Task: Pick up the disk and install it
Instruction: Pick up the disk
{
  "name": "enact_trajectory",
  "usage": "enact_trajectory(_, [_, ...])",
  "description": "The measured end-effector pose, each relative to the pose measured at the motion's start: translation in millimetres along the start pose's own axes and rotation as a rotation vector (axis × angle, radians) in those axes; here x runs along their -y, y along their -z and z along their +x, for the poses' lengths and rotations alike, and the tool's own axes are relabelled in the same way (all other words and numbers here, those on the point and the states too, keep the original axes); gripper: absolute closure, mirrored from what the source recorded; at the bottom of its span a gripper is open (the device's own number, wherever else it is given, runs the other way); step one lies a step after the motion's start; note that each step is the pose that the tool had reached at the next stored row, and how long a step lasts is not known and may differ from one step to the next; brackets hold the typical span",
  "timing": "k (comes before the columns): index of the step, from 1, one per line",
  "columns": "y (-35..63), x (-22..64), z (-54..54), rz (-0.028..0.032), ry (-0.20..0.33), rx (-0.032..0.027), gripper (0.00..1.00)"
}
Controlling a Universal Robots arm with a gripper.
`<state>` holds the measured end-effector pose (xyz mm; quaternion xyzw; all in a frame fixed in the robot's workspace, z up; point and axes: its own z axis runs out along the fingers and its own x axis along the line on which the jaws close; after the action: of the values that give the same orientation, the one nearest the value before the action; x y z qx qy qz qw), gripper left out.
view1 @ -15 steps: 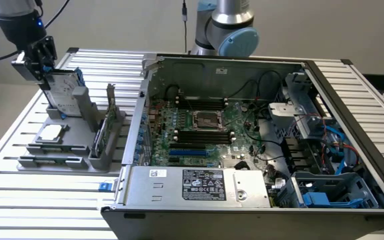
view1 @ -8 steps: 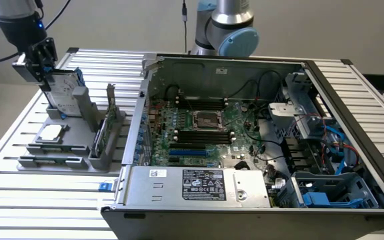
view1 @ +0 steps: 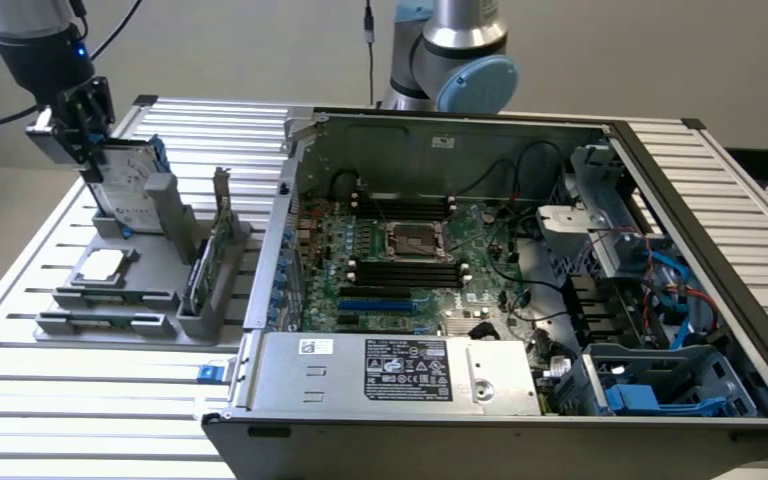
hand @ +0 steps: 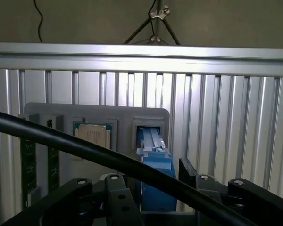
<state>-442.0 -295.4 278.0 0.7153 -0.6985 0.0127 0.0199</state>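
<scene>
The disk (view1: 127, 185), silver-grey with a white label and blue rails, stands upright in a slot of the grey holder (view1: 104, 322) at the exterior view's left. My gripper (view1: 88, 140) has come down over its upper edge. In the wrist view the disk's blue carrier (hand: 155, 176) sits between the two black finger linkages of the gripper (hand: 155, 188). The jaws stand wide on either side of it, open, and I see no contact with the carrier.
A square silver CPU chip (view1: 101, 265) and a thin green card (view1: 205, 265) share the holder. The open computer case (view1: 491, 250) lies to the exterior view's right, with blue drive-bay parts (view1: 664, 385) at its near right corner. A black cable (hand: 85, 150) crosses the wrist view.
</scene>
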Motion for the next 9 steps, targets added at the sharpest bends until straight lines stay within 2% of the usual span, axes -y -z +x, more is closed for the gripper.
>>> enact_trajectory(1, [0.0,0.0,0.0,0.0,0.0,0.0002,0.48])
enact_trajectory(2, [0.0,0.0,0.1,0.0,0.0,0.0003,0.55])
enact_trajectory(9, [-0.4,0.0,0.1,-0.0008,-0.016,0.0004,0.55])
